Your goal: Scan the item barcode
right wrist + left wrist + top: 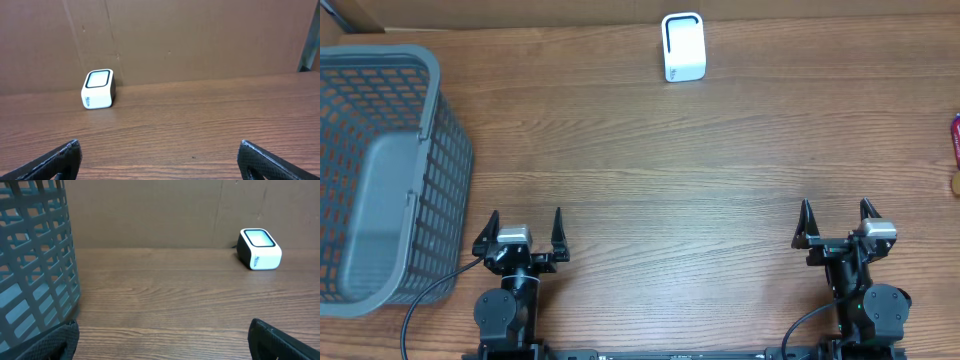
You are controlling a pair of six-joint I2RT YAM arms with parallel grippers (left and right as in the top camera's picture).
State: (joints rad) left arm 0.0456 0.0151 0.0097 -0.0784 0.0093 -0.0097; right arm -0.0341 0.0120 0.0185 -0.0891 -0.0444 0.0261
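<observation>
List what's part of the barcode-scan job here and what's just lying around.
Job: white scanner; red item, cut off at the frame's right edge, probably the scan target; left gripper and right gripper, both open, empty.
Lying about: grey mesh basket, use unclear.

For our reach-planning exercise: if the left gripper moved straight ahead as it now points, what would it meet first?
Nothing nearby: the left gripper passes between mesh basket and barcode scanner, probably reaching the cardboard wall.
</observation>
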